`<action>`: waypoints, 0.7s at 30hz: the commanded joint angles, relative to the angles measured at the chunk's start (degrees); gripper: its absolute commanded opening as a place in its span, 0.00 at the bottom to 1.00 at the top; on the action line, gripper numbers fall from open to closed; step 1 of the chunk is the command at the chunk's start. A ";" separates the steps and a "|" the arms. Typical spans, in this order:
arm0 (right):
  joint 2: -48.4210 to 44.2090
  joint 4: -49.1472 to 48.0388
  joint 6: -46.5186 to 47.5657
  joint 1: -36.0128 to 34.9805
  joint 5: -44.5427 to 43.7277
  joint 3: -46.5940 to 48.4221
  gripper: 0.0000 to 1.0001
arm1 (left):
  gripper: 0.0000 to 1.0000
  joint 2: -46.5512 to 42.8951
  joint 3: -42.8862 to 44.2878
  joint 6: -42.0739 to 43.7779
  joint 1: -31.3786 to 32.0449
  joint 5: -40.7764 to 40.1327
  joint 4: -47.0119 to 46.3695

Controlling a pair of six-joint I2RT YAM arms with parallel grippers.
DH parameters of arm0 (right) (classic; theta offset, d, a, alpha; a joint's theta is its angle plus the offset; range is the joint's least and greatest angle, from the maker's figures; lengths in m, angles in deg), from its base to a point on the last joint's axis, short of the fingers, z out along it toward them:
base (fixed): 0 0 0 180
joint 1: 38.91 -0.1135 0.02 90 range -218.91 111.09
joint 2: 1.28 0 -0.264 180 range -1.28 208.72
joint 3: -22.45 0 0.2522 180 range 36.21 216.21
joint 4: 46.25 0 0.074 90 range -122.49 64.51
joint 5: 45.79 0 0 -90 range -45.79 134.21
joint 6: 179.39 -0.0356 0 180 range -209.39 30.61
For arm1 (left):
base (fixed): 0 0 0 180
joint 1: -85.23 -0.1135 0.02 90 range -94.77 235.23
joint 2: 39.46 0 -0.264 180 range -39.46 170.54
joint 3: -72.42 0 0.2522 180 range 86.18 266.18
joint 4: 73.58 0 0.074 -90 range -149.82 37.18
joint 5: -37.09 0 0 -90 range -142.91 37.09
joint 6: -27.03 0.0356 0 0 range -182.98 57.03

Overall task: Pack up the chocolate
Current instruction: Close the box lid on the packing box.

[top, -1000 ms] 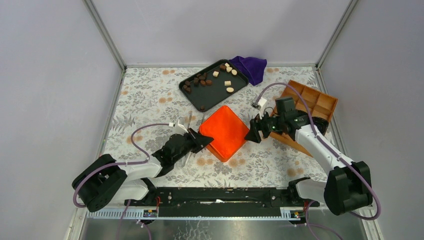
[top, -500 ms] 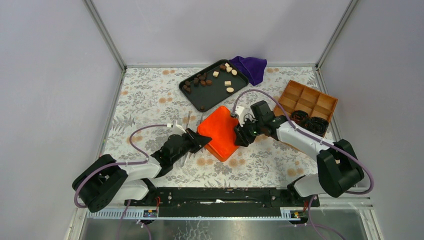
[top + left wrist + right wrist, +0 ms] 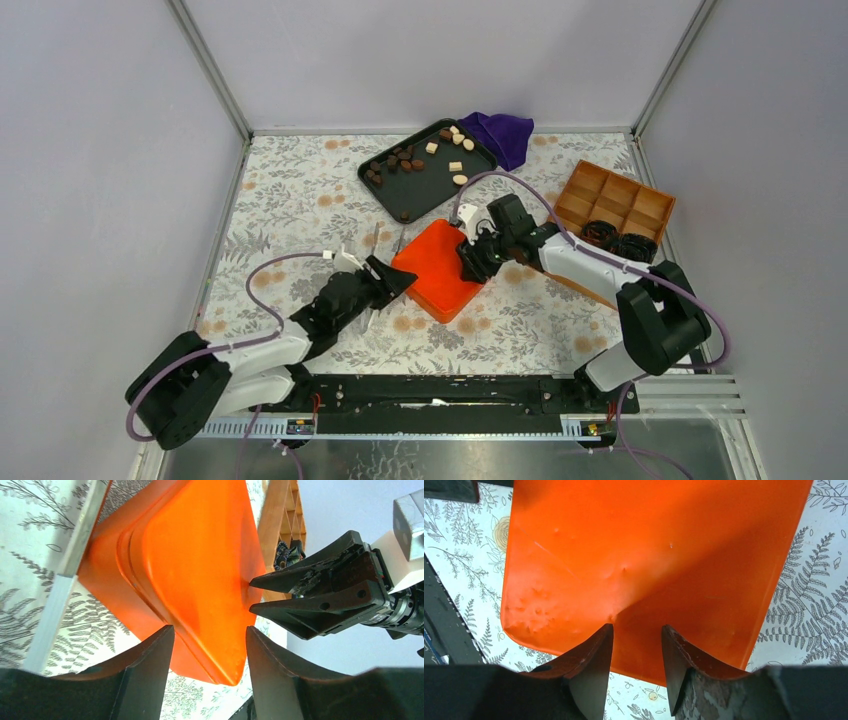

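The floral-patterned table (image 3: 290, 200) carries a black tray (image 3: 430, 190), a purple cloth (image 3: 503, 135) and a wooden divided box (image 3: 628, 181).

Orange lid (image 3: 440, 272), fern-and-flower printed tablecloth (image 3: 300, 190), black tray (image 3: 432, 192), purple cloth (image 3: 500, 135), seemingly brown and cream chocolate (image 3: 403, 159).

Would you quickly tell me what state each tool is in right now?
Left tool: open, straddling the orange lid's corner.
Right tool: partly open at the orange lid's edge.
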 commanded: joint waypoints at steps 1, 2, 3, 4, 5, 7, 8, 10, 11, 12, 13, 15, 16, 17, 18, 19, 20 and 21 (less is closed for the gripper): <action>2.02 1.64 -0.51 -0.99 -1.80 1.57 0.48 | 0.63 -6.47 -0.17 3.13 -0.40 -3.91 9.27; 2.23 1.78 -0.51 -1.02 -1.84 1.73 0.48 | 0.64 -8.43 -0.12 3.65 -0.41 -4.44 11.55; 2.41 1.98 -0.53 -1.12 -1.85 1.91 0.48 | 0.65 -10.38 -0.08 4.18 -0.41 -5.01 13.63; 2.57 2.15 -0.59 -1.18 -1.85 2.08 0.48 | 0.66 -12.44 -0.18 4.78 -0.46 -5.53 15.97; 2.66 2.30 -0.67 -1.19 -1.72 2.21 0.48 | 0.66 -14.36 -0.26 5.48 -0.47 -6.14 18.24; 2.71 2.57 -0.72 -1.20 -1.44 2.40 0.48 | 0.67 -18.38 -0.28 7.13 -0.52 -7.49 22.70; 2.71 2.74 -0.77 -1.26 -1.25 2.50 0.48 | 0.68 -20.14 -0.28 8.14 -0.48 -8.02 24.39; 2.59 3.00 -0.73 -1.30 -0.55 2.59 0.48 | 0.69 -23.12 0.07 11.51 -0.48 -8.40 26.31; 2.54 3.18 -0.65 -1.24 -0.08 2.60 0.48 | 0.71 -23.63 0.51 13.51 -0.48 -8.32 26.59; 2.46 3.35 -0.60 -1.26 0.43 2.60 0.48 | 0.75 -23.54 1.37 15.64 -0.53 -8.14 26.88; 2.38 3.54 -0.40 -1.29 1.10 2.66 0.48 | 0.79 -22.86 2.41 18.37 -0.57 -7.95 27.24; 2.32 3.95 -0.25 -1.32 2.46 2.75 0.48 | 0.84 -19.61 5.72 22.97 -0.78 -6.60 27.69; 2.40 4.21 -0.18 -1.33 3.02 2.85 0.49 | 0.86 -17.01 7.78 24.97 -0.96 -6.26 28.55; 2.49 4.36 -0.16 -1.38 3.45 2.92 0.49 | 0.87 -14.10 10.29 27.09 -1.14 -5.89 29.82; 2.60 4.51 -0.23 -1.38 3.77 3.01 0.49 | 0.87 -11.41 12.79 29.05 -1.36 -5.64 30.96; 2.70 4.62 -0.24 -1.35 4.00 3.08 0.49 | 0.88 -8.26 15.07 30.82 -1.73 -5.49 32.32; 2.83 4.73 -0.29 -1.31 4.26 3.16 0.49 | 0.88 -5.49 17.50 32.52 -2.23 -5.24 33.44; 2.94 4.84 -0.28 -1.32 4.44 3.21 0.49 | 0.88 -2.43 19.48 34.00 -2.73 -4.89 34.77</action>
